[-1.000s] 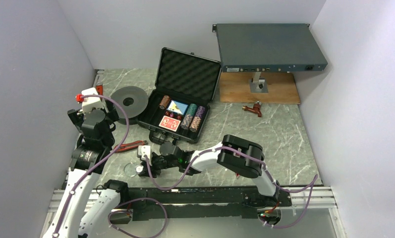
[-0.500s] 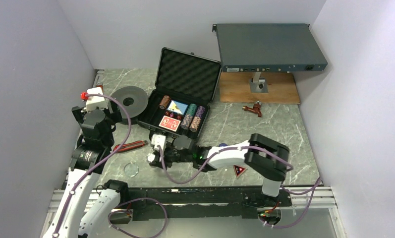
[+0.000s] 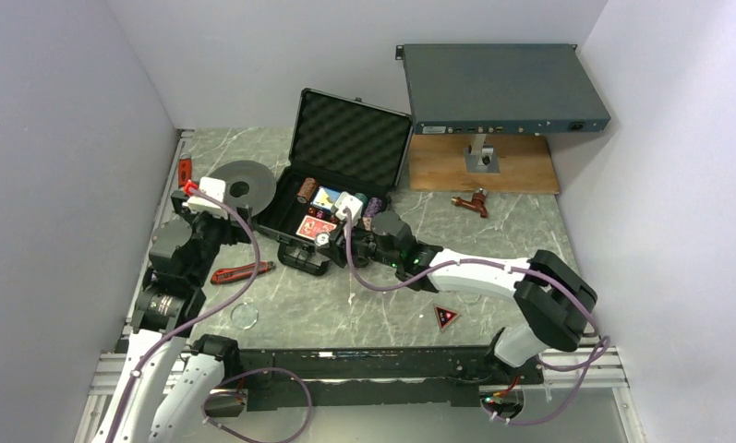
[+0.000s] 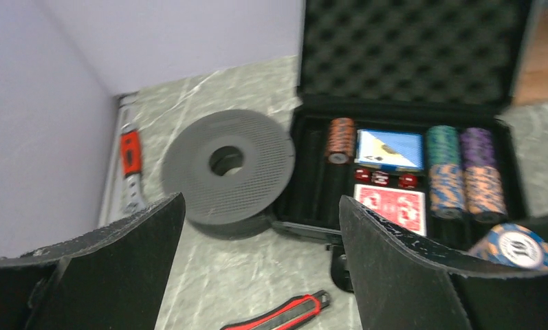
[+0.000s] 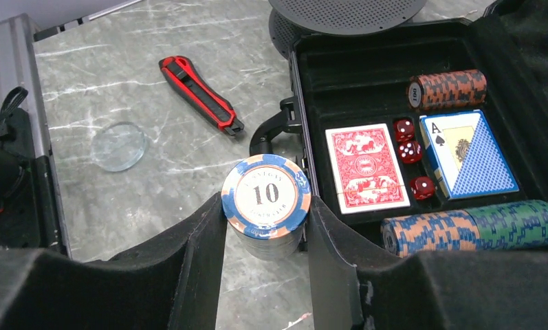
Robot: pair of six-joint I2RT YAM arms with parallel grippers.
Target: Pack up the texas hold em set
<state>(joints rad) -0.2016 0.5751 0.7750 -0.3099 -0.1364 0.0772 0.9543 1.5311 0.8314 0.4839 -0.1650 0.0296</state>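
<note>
The black briefcase (image 3: 285, 229) lies open with its foam lid (image 3: 350, 138) upright. It holds a red deck (image 5: 364, 165), a blue deck (image 5: 469, 155), red dice (image 5: 410, 151) and striped chip stacks (image 5: 470, 227). My right gripper (image 3: 325, 242) is shut on a blue-and-orange "10" chip stack (image 5: 265, 196), held above the table just in front of the case, by its handle (image 5: 274, 130). My left gripper (image 4: 260, 206) is open and empty, above the table facing the spool and case. A red-black triangular marker (image 3: 445, 317) lies on the table near the front. The blue button is not visible.
A dark grey spool (image 3: 239, 185) sits against the case's left side. A red-black utility knife (image 3: 242, 271) and a clear disc (image 3: 245, 316) lie front left. The grey rack box (image 3: 498, 88), a wooden board (image 3: 484, 166) and a small red part (image 3: 470, 201) are back right.
My right gripper has carried the chip stack from beside the clear disc up and right to the case's front edge. My left gripper has swung right, toward the spool.
</note>
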